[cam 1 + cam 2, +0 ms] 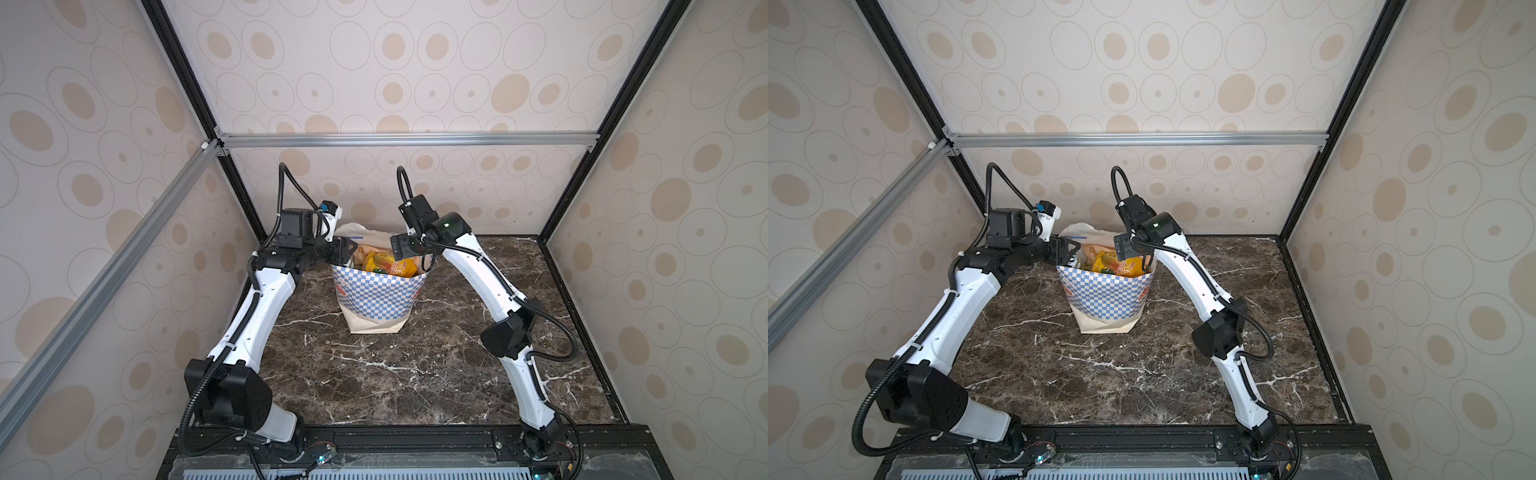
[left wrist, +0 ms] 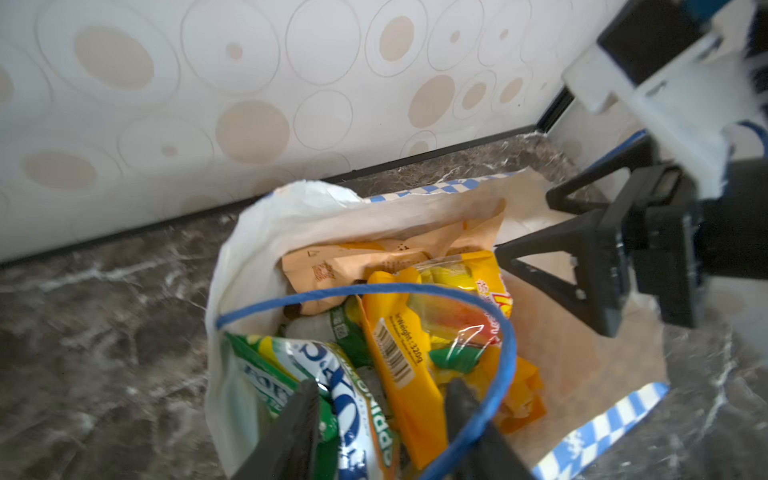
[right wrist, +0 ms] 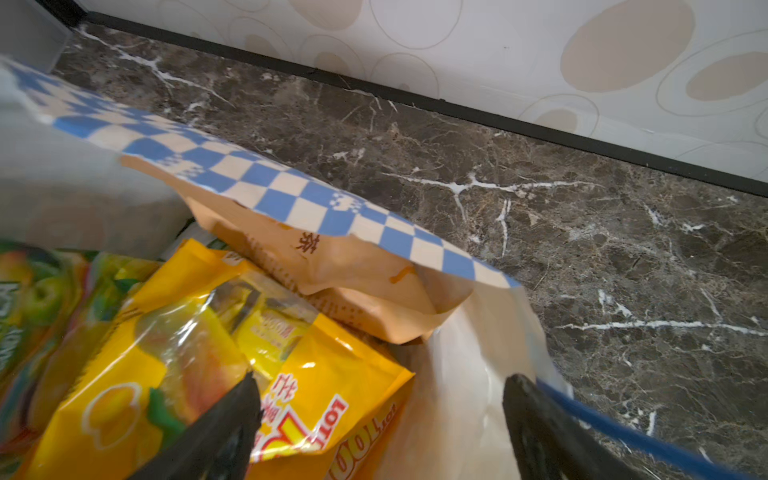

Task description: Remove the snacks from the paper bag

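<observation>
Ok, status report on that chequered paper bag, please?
Right gripper open, straddling paper bag rim. Left gripper over green-white packet, grip unclear. Snacks all inside. Blue cord handle loops across the mouth.

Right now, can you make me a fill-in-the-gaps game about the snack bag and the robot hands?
1. The snacks all lie ___ the paper bag.
2. The bag's cord handle is coloured ___.
3. The right gripper has its jaws ___.
4. The paper bag stands ___ on the table.

Missing words: inside, blue, open, upright.
</observation>
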Controlling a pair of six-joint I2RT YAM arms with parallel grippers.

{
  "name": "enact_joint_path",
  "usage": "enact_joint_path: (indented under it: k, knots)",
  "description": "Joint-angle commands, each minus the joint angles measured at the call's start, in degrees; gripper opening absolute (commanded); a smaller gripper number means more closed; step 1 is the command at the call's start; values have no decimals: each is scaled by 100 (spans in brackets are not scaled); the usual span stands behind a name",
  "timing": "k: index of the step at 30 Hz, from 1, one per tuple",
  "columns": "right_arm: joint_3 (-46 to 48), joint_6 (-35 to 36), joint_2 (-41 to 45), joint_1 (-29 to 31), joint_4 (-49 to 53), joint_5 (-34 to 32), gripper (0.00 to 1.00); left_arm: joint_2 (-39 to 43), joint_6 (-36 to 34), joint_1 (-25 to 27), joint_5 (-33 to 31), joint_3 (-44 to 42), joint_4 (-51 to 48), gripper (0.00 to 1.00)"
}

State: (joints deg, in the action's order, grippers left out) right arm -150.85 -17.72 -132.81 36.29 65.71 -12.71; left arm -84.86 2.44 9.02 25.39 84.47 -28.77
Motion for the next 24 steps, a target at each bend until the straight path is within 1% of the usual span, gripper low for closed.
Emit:
enact_joint_path:
  k: [1,3,5,8,9,13,17,19,20,24]
  knots:
    - [53,-168,-201,-1,155,-257,93,209,-209,17,-247,-146,49,32]
    - [110,-345,-286,0,65,-421,93,287,-150,12,-298,-268,134,18]
    - [206,-524,-320,1,-74,-401,93,374,-131,21,-442,-402,254,10]
    - [398,-778,-342,2,-360,-399,90,535,-114,8,-821,-564,407,2]
    - [392,-842,-370,15,-381,-410,90,600,-102,5,-936,-604,456,0]
    - [479,-1090,-428,12,-432,-447,90,787,29,12,-1128,-712,651,0]
    - [652,-1292,-559,7,-679,-334,91,914,231,12,-1041,-839,879,0]
    - [623,-1331,-674,14,-815,-259,89,957,305,11,-961,-910,967,0]
    - [589,-1346,-723,16,-882,-234,86,967,340,12,-933,-947,979,0]
    - [547,-1356,-799,12,-1064,-163,57,1002,415,6,-925,-1019,969,0]
